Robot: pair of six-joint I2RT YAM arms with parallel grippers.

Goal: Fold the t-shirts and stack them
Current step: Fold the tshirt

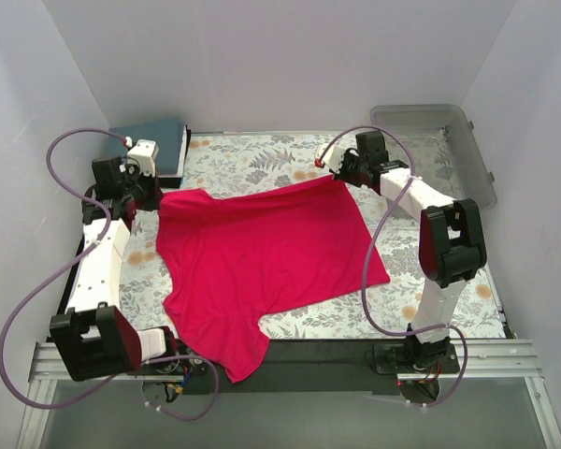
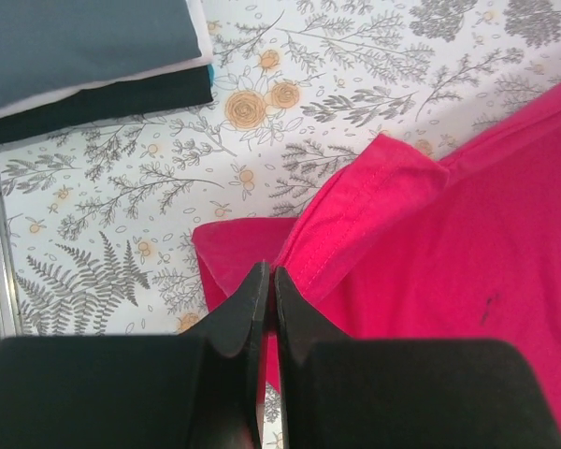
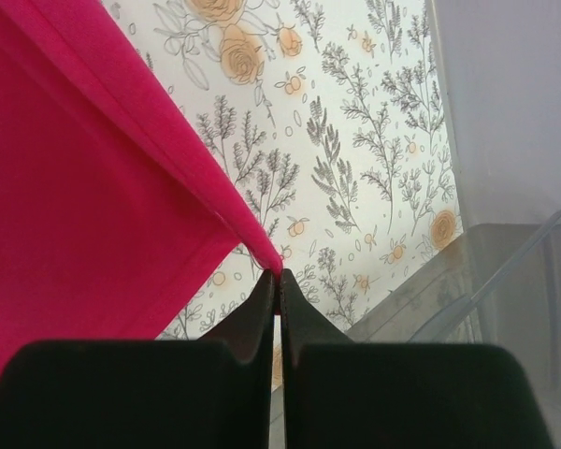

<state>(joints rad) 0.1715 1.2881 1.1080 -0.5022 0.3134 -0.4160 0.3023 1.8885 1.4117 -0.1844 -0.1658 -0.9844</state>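
Note:
The crimson-pink t-shirt [image 1: 262,257] lies spread across the middle of the floral table, one sleeve hanging over the near edge. My left gripper [image 1: 148,192] is shut on its far-left corner, which shows as a folded hem in the left wrist view [image 2: 374,215]. My right gripper [image 1: 332,168] is shut on the far-right corner, pulled to a taut point in the right wrist view [image 3: 262,248]. The teal-blue t-shirt [image 1: 150,140] lies folded on a small stack at the far left, also in the left wrist view [image 2: 84,37].
A clear plastic bin [image 1: 439,140] stands at the far right, its wall close to my right gripper [image 3: 505,281]. White walls close in three sides. A metal rail [image 1: 290,360] runs along the near edge.

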